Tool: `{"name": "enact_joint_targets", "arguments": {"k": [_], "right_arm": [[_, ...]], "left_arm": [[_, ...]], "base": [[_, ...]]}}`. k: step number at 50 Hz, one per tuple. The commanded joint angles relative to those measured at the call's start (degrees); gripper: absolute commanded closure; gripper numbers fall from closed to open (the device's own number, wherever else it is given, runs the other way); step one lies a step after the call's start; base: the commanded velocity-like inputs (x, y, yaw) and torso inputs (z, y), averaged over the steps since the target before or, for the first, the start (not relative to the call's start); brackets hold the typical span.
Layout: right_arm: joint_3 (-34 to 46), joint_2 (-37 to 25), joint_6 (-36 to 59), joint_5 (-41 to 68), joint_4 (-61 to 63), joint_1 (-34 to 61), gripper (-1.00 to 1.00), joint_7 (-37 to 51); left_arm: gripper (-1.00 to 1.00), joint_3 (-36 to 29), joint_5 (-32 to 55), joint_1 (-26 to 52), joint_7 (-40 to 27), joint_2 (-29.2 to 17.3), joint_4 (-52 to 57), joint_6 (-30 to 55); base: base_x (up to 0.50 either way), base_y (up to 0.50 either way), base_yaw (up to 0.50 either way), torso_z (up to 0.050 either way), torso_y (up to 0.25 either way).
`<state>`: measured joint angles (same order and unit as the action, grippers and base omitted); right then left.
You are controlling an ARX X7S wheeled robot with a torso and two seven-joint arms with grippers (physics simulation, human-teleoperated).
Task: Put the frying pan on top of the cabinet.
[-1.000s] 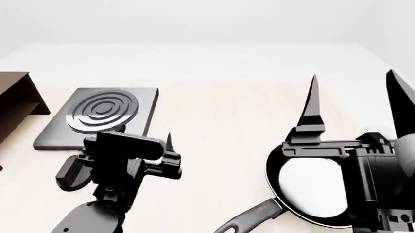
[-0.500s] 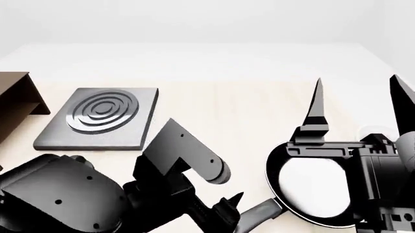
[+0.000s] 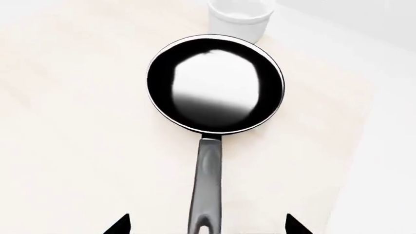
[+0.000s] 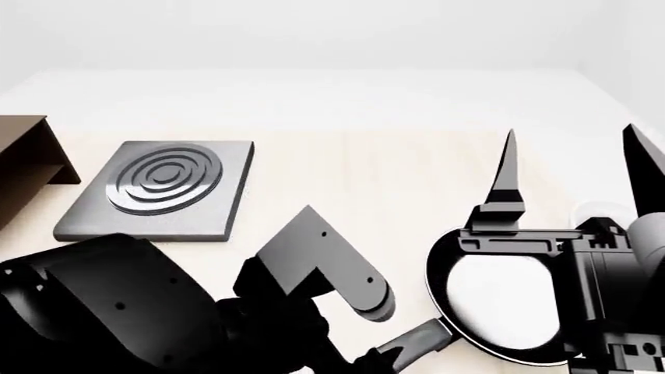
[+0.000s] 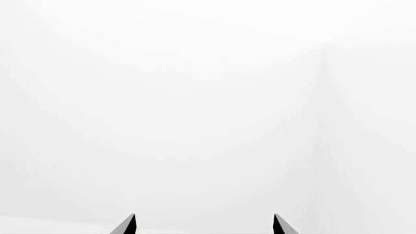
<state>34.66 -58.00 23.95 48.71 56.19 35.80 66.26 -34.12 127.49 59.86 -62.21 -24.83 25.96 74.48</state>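
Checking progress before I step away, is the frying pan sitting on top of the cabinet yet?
No, the frying pan lies on the light table, far from the cabinet at the left edge.

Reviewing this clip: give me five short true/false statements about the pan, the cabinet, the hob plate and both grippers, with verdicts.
1. The frying pan sits on the cabinet. False: it lies on the table.
2. The left gripper is open, straddling the pan handle's end. True.
3. The right gripper holds the pan. False: it is open, pointing upward, empty.
4. A white cup stands beyond the pan. True.
5. The hob plate carries the pan. False: it is bare.
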Motion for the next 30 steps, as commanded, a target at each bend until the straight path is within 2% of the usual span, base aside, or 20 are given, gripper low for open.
{"name": "enact_joint_targets", "arguments": {"k": [1, 22, 30], "right_arm": [[0.4, -0.1, 0.0, -0.3, -0.2, -0.1, -1.00, 0.3], [0.7, -0.4, -0.2, -0.4, 0.0, 0.2, -1.00, 0.6], [1.1, -0.2, -0.7, -0.9, -0.3, 0.0, -1.00, 0.3]], "left_arm": [[-1.00, -1.7, -5.7, -0.6, 1.6, 1.6, -4.2, 3.0], [-1.00, -4.9, -11.3, -0.4, 6.5, 3.9, -8.1, 6.0], [-1.00, -4.6, -16.7, -1.0, 10.8, 4.9, -10.4, 7.3]], "base": [[0.00, 0.00, 0.00, 0.000, 0.000], [0.00, 0.00, 0.00, 0.000, 0.000], [0.00, 0.00, 0.00, 0.000, 0.000]]}}
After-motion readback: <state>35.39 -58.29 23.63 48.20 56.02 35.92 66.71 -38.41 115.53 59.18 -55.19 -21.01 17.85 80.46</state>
